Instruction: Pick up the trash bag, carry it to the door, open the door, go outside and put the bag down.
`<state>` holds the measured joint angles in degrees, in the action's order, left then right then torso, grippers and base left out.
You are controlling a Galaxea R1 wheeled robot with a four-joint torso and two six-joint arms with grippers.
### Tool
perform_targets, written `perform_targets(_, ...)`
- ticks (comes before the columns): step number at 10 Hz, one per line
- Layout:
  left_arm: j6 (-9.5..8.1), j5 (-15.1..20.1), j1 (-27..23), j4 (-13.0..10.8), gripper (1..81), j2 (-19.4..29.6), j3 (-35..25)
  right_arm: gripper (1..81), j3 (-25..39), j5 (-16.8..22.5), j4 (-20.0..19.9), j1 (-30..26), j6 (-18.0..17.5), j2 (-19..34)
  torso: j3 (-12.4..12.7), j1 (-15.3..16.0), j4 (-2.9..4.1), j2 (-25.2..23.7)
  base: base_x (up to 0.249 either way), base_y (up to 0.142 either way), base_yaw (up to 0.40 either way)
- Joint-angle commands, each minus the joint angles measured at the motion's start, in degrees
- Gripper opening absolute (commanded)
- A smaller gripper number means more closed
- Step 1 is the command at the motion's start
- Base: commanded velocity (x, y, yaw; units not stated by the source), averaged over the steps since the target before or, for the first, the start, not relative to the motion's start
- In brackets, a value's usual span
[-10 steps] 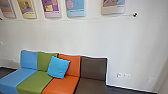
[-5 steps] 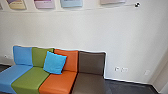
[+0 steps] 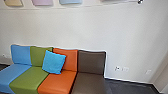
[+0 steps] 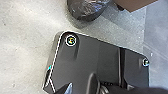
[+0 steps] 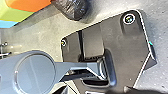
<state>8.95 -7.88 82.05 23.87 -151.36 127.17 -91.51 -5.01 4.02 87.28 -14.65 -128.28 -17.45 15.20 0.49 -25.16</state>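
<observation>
I cannot tell whether the left gripper (image 4: 97,89) is open or closed, and the same goes for the right gripper (image 5: 95,91). The black trash bag (image 4: 87,11) sits on the pale floor (image 4: 27,37), its lower part rounded, creased and shiny, its top cut off by the edge of both wrist views. A strip of floor shows between it and the robot's own dark plate (image 4: 87,57). Near the bag, in the left wrist view, is the straight-edged corner of something brown (image 4: 137,5); I cannot tell what it belongs to. In the right wrist view the bag is close beside the orange end of a row of coloured seats.

Farther out, the head view has a low modular sofa (image 3: 57,82) in blue, green, orange and dark brown sections, its back along a white wall (image 3: 135,37). A bright blue cushion (image 3: 53,62) stands tilted on it, against the backrest where green meets orange. To the sofa's right, wall outlets (image 3: 121,68) sit low above a dark baseboard (image 3: 127,81). Above the sofa, the lower edges of pastel prints (image 3: 42,2) hang in a row, near a thin line running across the wall.
</observation>
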Motion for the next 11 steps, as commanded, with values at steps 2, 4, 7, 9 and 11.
perform_targets(2,0.02,3.65,-4.22,2.05,81.1,2.2,-0.52,81.1,3.19,2.9,-0.6,-2.42,-1.69,5.28,-0.02,4.91,0.0,-7.68,0.0,0.0,0.0)
perform_targets(4,0.02,5.77,-5.45,2.41,81.1,2.02,-0.17,81.1,6.36,2.81,-0.6,-3.47,-2.05,8.45,-0.02,7.61,0.0,-11.96,0.0,0.0,0.0)
perform_targets(7,0.02,5.85,-5.89,2.5,81.1,1.67,-0.52,81.1,11.35,3.24,-0.68,-7.33,-2.75,13.63,-0.02,11.56,-0.02,-18.3,0.0,0.0,0.0)
perform_targets(9,0.02,5.85,-5.72,2.59,81.1,1.4,-0.43,81.1,13.47,3.87,-0.86,-10.41,-2.66,14.86,-0.02,14.21,-0.02,-22.52,0.0,0.0,0.0)
perform_targets(11,0.02,5.85,-5.72,2.59,81.1,1.32,-0.26,81.1,15.57,3.96,-0.86,-12.77,-2.66,16.88,-5.87,16.37,-0.02,-26.01,0.0,0.0,0.0)
